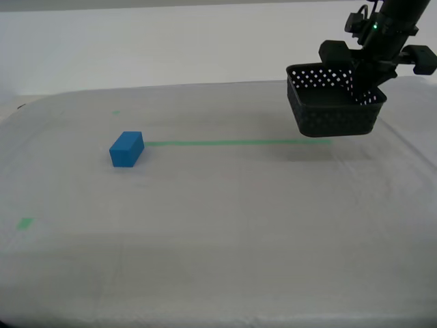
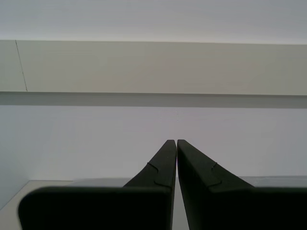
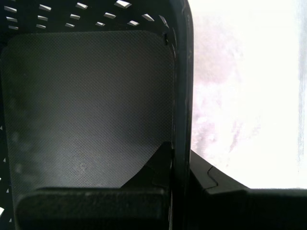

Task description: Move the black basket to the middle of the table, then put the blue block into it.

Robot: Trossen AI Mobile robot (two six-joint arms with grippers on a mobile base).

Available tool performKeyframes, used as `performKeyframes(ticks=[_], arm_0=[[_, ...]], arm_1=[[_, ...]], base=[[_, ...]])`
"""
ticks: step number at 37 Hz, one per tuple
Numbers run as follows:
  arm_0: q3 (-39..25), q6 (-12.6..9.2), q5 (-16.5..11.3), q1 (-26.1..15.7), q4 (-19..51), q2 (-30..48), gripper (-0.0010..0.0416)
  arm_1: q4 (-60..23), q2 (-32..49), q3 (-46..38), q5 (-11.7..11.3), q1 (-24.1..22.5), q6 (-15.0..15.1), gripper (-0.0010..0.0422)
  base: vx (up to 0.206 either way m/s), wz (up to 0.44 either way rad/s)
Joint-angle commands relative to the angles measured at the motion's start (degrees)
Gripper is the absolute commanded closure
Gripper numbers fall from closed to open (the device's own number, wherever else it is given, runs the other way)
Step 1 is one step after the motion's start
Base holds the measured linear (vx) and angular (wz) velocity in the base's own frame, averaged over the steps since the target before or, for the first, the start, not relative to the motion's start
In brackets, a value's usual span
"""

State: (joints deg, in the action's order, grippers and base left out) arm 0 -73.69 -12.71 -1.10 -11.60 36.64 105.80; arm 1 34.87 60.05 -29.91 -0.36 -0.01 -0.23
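The black basket (image 1: 332,102) hangs tilted above the table (image 1: 218,225) at the exterior view's upper right, its perforated sides visible. My first gripper (image 1: 372,80) is shut on the basket's far wall; in the first wrist view the wall (image 3: 181,96) runs between the two fingers, with the basket's floor (image 3: 86,105) beside it. The blue block (image 1: 127,148) lies on the white sheet at the exterior view's left, at the end of the green tape line (image 1: 239,142). My second gripper (image 2: 176,143) is shut on nothing, pointing at a pale wall, and does not show in the exterior view.
Small green patches (image 1: 25,223) mark the sheet near the exterior view's left edge and behind the block (image 1: 115,112). The basket's shadow falls on the sheet under it. The table's front edge runs along the exterior view's bottom.
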Motion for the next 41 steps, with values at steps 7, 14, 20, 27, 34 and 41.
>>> performKeyframes(ticks=[7,14,20,27,34,41], arm_0=[[-4.66,-3.8,-0.24,-4.35,0.96,-0.09,0.0407],[-6.91,-5.75,-0.37,-7.89,1.09,-0.09,0.0407],[-7.58,-7.65,-0.37,-11.65,1.11,-0.09,0.0407],[-7.54,-9.9,-0.37,-15.61,1.09,-0.09,0.0407],[-7.52,-11.47,-0.37,-18.69,1.09,-0.09,0.0407],[-7.43,-12.04,-0.35,-20.57,1.09,-0.09,0.0406]], arm_1=[[0.35,-0.02,-0.07,-0.04,0.0,0.09,0.0412],[0.35,-0.02,-0.07,-0.04,-0.02,0.09,0.0412],[0.35,-0.02,-0.07,-0.04,-0.02,0.09,0.0412],[0.35,-0.02,-0.07,-0.04,-0.02,0.09,0.0412],[0.35,-0.02,-0.07,-0.04,-0.02,0.09,0.0412],[0.35,-0.02,-0.07,-0.04,-0.02,0.09,0.0412]], base=[[0.0,0.0],[0.0,0.0],[0.0,0.0],[0.0,0.0],[0.0,0.0],[0.0,0.0]])
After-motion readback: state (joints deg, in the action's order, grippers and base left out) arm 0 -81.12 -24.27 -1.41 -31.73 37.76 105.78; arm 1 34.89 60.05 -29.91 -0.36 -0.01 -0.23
